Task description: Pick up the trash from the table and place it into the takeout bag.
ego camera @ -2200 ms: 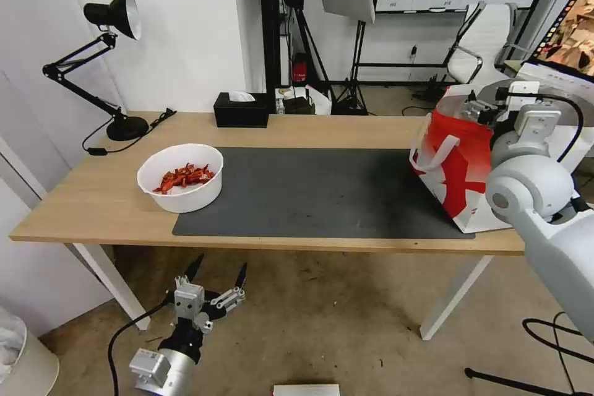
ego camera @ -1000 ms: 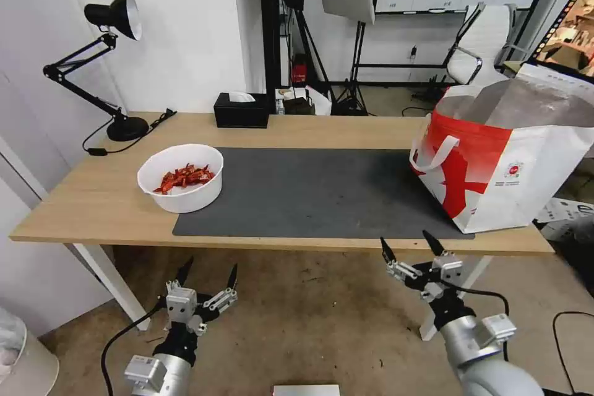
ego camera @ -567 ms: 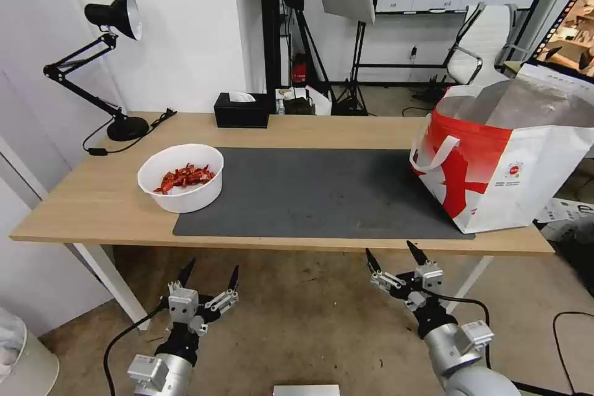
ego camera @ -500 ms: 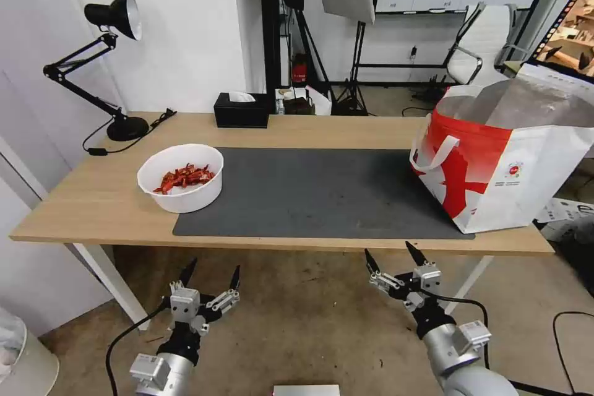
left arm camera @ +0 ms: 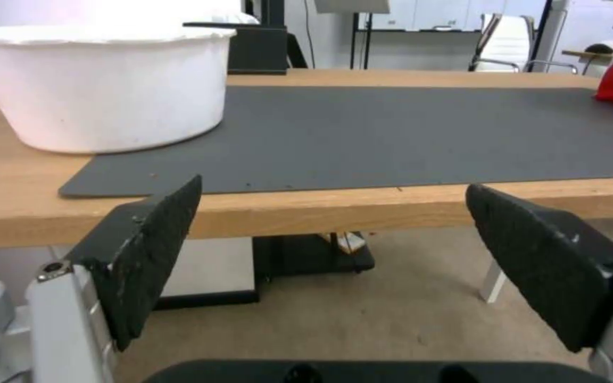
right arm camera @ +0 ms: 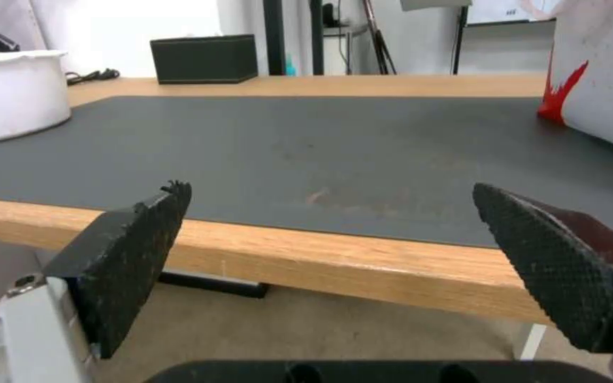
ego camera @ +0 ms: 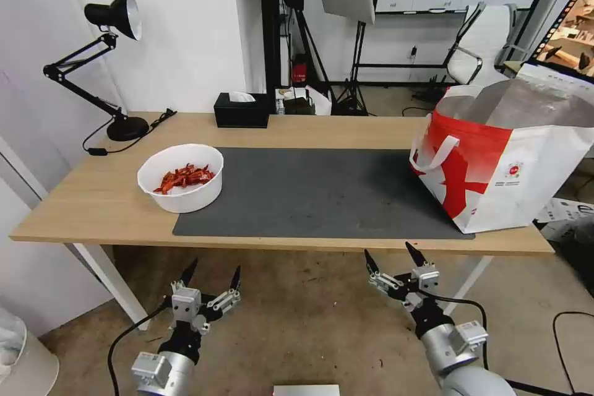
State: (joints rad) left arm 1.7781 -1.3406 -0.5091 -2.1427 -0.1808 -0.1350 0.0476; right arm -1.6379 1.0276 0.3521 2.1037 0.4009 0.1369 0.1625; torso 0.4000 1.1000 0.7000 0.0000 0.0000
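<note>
A white bowl of red scraps (ego camera: 180,177) (left arm camera: 104,88) (right arm camera: 10,93), the trash in view, stands on the table (ego camera: 86,198) at the left edge of the dark grey mat (ego camera: 315,192). The red-and-white takeout bag (ego camera: 504,164) (right arm camera: 597,80) stands open at the table's right end. Below the front edge of the table, my left gripper (ego camera: 212,274) (left arm camera: 331,252) hangs open and holds nothing. My right gripper (ego camera: 392,257) (right arm camera: 335,250), also below that edge and further right, is open and holds nothing too.
A black desk lamp (ego camera: 102,62) stands at the back left corner and a black tissue box (ego camera: 242,111) at the back edge. Behind the table are light stands and a white office chair (ego camera: 482,43). A white bin (ego camera: 21,359) sits on the floor at the left.
My right arm has come down from over the takeout bag to below the table's front edge, then settled slightly left. The left gripper has barely moved.
</note>
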